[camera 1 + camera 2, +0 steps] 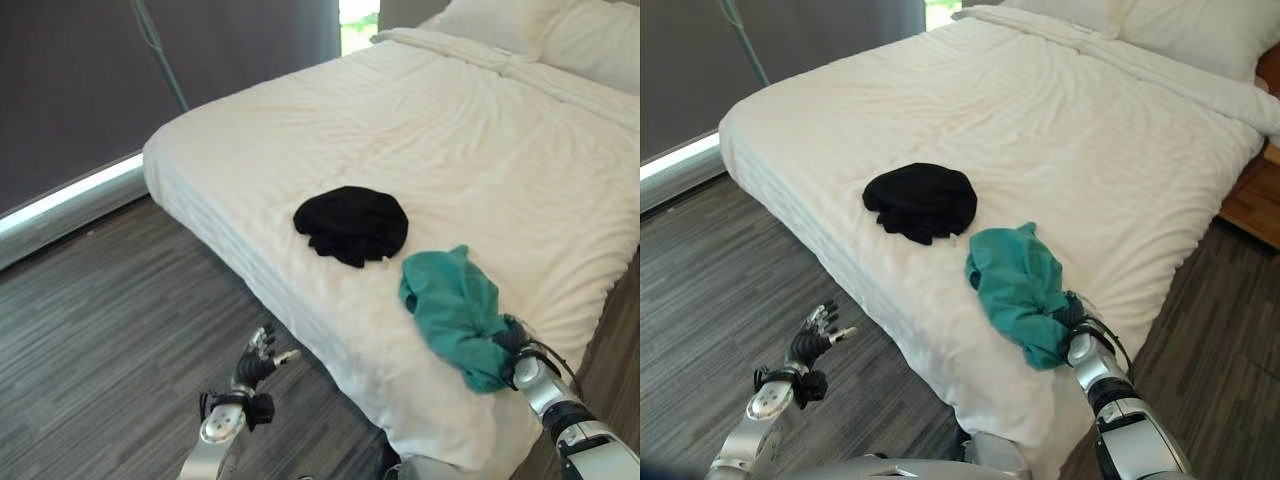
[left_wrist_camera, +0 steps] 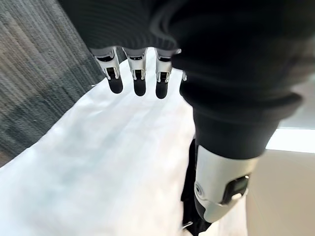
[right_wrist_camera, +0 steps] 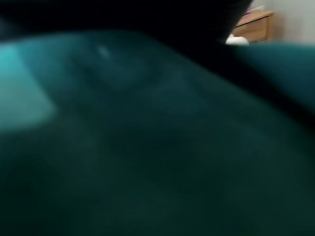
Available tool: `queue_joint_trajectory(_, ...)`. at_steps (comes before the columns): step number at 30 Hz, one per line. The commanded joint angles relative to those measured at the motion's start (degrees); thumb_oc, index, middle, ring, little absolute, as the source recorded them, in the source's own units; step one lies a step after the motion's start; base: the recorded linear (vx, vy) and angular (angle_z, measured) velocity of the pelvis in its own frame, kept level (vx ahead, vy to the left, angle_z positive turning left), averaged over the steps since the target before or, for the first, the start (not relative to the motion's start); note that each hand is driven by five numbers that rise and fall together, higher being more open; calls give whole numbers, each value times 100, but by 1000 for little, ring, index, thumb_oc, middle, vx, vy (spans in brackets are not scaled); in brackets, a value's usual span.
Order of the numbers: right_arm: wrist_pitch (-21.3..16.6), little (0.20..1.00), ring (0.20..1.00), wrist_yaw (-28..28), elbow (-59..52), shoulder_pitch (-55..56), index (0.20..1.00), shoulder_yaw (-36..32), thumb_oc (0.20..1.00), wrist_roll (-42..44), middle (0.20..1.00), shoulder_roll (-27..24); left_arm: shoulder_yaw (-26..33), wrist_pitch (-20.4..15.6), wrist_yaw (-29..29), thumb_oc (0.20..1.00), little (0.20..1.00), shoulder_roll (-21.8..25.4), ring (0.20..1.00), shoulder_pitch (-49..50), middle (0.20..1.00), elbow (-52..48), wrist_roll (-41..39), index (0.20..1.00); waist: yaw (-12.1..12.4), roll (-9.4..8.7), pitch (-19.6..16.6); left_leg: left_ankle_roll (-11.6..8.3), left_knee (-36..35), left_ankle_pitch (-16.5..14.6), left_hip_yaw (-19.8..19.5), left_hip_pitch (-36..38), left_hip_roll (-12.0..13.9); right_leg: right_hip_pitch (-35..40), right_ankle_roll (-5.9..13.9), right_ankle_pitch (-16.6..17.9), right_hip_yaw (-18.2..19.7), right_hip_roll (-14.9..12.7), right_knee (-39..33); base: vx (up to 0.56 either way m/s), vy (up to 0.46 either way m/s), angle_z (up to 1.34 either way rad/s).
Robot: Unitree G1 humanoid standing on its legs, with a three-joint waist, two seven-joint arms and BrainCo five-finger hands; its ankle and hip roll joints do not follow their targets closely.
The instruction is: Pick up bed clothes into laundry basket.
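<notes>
A crumpled teal garment lies near the foot corner of the white bed, draped toward the edge. My right hand is buried in its lower end, and the right wrist view has teal cloth pressed right up against it. A black garment lies bunched on the sheet just beyond the teal one. My left hand hovers open over the floor beside the bed's side, its straight fingers pointing at the white sheet.
Pillows rest at the head of the bed. A wooden nightstand stands on the right side. A dark curtain hangs at the left, above grey plank flooring.
</notes>
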Motion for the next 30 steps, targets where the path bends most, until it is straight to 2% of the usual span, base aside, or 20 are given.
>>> queue_joint_trajectory(1, 107, 200, 200, 604, 214, 899, 200, 385, 200, 345, 200, 357, 574, -661, 230, 1000, 1000, 427, 1000, -211, 1000, -797, 73, 1000, 51, -37, 109, -195, -113, -744, -258, 314, -48, 637, 533, 766, -560, -901, -1398, 67, -55, 10)
queue_joint_trajectory(4, 54, 200, 200, 585, 55, 1104, 200, 308, 200, 386, 200, 275, 869, -839, 487, 1000, 1000, 752, 1000, -533, 1000, -1087, 434, 1000, 2, -21, 104, -254, -89, -571, -246, 361, -26, 662, 503, 718, -577, -877, -1398, 29, -65, 10)
queue_joint_trajectory(6, 13, 200, 200, 581, 20, 1276, 200, 305, 200, 345, 200, 258, 1174, -965, 917, 1000, 1000, 1233, 1000, -1076, 1000, -1319, 1089, 1000, -49, -24, 159, -367, 852, -490, -278, 54, 42, 780, 440, 564, -573, -843, -1398, 10, -106, -7)
queue_joint_trajectory(7, 13, 200, 200, 581, 20, 1268, 200, 298, 200, 344, 200, 264, 1169, -965, 924, 1000, 1000, 1238, 1000, -1092, 1000, -1315, 1096, 1000, -51, -40, 156, -362, 878, -475, -286, 10, 36, 752, 432, 586, -578, -855, -1398, -18, -81, -16)
queue_joint_trajectory(8, -3, 200, 200, 591, 15, 1290, 200, 285, 200, 316, 200, 270, 1204, -921, 1117, 1000, 1000, 1452, 1000, -1381, 1000, -1285, 1474, 1000, -74, -83, 206, -412, 1415, -376, -278, -232, 93, 786, 402, 550, -576, -876, -1398, 10, -80, -26)
queue_joint_trajectory(9, -23, 200, 200, 583, -74, 1370, 200, 289, 200, 253, 200, 235, 1157, -785, 1402, 1000, 1000, 1667, 1000, -1777, 1000, -1167, 2008, 1000, -133, -145, 277, -517, 2049, -36, -183, -516, 276, 877, 365, 506, -578, -933, -1398, 19, -85, -32)
queue_joint_trajectory(11, -21, 200, 200, 588, -162, 1419, 200, 267, 200, 237, 200, 196, 1092, -659, 1531, 1000, 1000, 1797, 1000, -1989, 1000, -1012, 2343, 1000, -143, -175, 327, -521, 2198, 17, -129, -652, 369, 912, 355, 492, -570, -957, -1398, 76, -14, -19)
queue_joint_trajectory(12, -34, 200, 200, 602, -529, 1611, 200, 230, 200, 179, 200, 105, 1074, -351, 1689, 1000, 1000, 2038, 1000, -2133, 1000, -718, 3055, 1000, -194, -271, 376, -457, 2218, -176, -54, -940, 488, 1009, 424, 489, -472, -1046, -1398, 108, 27, -35)
queue_joint_trajectory(13, -25, 200, 200, 607, -547, 1621, 200, 223, 200, 176, 200, 106, 1065, -351, 1696, 1000, 1000, 2037, 1000, -2143, 1000, -711, 3064, 1000, -187, -284, 364, -437, 2201, -149, -43, -957, 467, 981, 424, 514, -467, -1064, -1398, 116, 47, -59)
queue_joint_trajectory(15, -53, 200, 200, 650, -1027, 1794, 200, 146, 200, 130, 200, -28, 1052, -71, 1814, 1000, 1000, 2210, 1000, -2155, 1000, -420, 3605, 1000, -265, -330, 339, -368, 1728, -278, 10, -1018, 494, 959, 554, 507, -336, -1109, -1398, 109, 136, -85)
queue_joint_trajectory(16, -77, 200, 200, 696, -1503, 1892, 200, 66, 200, 89, 200, -173, 1060, 250, 1821, 1000, 1000, 2313, 1000, -2100, 1000, -86, 4065, 1000, -353, -253, 298, -414, 956, -135, -61, -936, 556, 937, 684, 452, -144, -1096, -1398, 307, 333, -129)
queue_joint_trajectory(17, -74, 200, 200, 775, -2062, 1967, 200, -52, 200, 116, 200, -304, 1106, 621, 1798, 1000, 1000, 2290, 1000, -1874, 1000, 373, 4525, 1000, -406, -190, 266, -506, 196, 229, -269, -956, 710, 935, 777, 382, 198, -1077, -1398, 259, 282, -133)
queue_joint_trajectory(18, -61, 200, 200, 783, -2085, 1979, 200, -55, 200, 116, 200, -312, 1105, 619, 1803, 1000, 1000, 2284, 1000, -1876, 1000, 381, 4530, 1000, -393, -181, 257, -503, 160, 272, -250, -953, 712, 909, 768, 406, 216, -1069, -1398, 247, 222, -120)
queue_joint_trajectory(20, -102, 200, 200, 835, -2672, 2112, 200, -152, 200, 159, 200, -459, 1107, 909, 1791, 1000, 1000, 2273, 1000, -1829, 1000, 923, 4779, 1000, -472, -181, 221, -576, -113, 292, -436, -1197, 901, 907, 797, 324, 549, -1072, -1398, 207, 131, -63)
queue_joint_trajectory(21, -236, 200, 200, 852, -3308, 2279, 200, -256, 200, 247, 200, -614, 1113, 1108, 1846, 1000, 1000, 2264, 1000, -1731, 1000, 1534, 4987, 1000, -545, -192, 227, -626, -113, 197, -781, -1515, 964, 956, 816, 210, 852, -1030, -1398, 292, 143, -77)
queue_joint_trajectory(23, -387, 200, 200, 903, -3895, 2488, 200, -369, 200, 359, 200, -770, 1011, 1236, 1841, 1000, 1000, 2294, 1000, -1717, 1000, 2180, 5145, 1000, -607, -135, 224, -694, -113, 135, -1172, -1648, 923, 1008, 812, 80, 1160, -946, -1398, 242, 133, -110)
queue_joint_trajectory(25, -442, 200, 200, 954, -4205, 2604, 200, -445, 200, 412, 200, -865, 944, 1245, 1817, 1000, 1000, 2373, 1000, -1748, 1000, 2432, 5254, 1000, -647, -73, 196, -732, -113, 155, -1279, -1661, 927, 982, 811, 83, 1331, -867, -1398, 120, 150, -120)
queue_joint_trajectory(26, -591, 200, 200, 992, -4526, 2863, 200, -515, 200, 456, 200, -1010, 837, 1274, 1742, 1000, 1000, 2454, 1000, -1756, 1000, 2768, 5475, 1000, -850, -10, 134, -758, -113, 158, -1070, -1582, 1016, 963, 860, 82, 1413, -884, -1398, 124, 185, -105)
queue_joint_trajectory(27, -583, 200, 200, 1001, -4555, 2897, 200, -533, 200, 458, 200, -1018, 818, 1263, 1749, 1000, 1000, 2446, 1000, -1767, 1000, 2790, 5477, 1000, -825, -1, 121, -763, -113, 153, -1049, -1575, 1024, 955, 859, 83, 1432, -880, -1398, 113, 207, -96)
queue_joint_trajectory(30, -725, 200, 200, 1066, -4887, 3141, 200, -535, 200, 506, 200, -1198, 641, 1201, 1740, 1000, 1000, 2552, 1000, -1804, 1000, 3244, 5676, 1000, -999, 15, 1, -749, -113, 137, -677, -1394, 1053, 762, 945, 161, 1717, -904, -1398, 103, 204, -116)
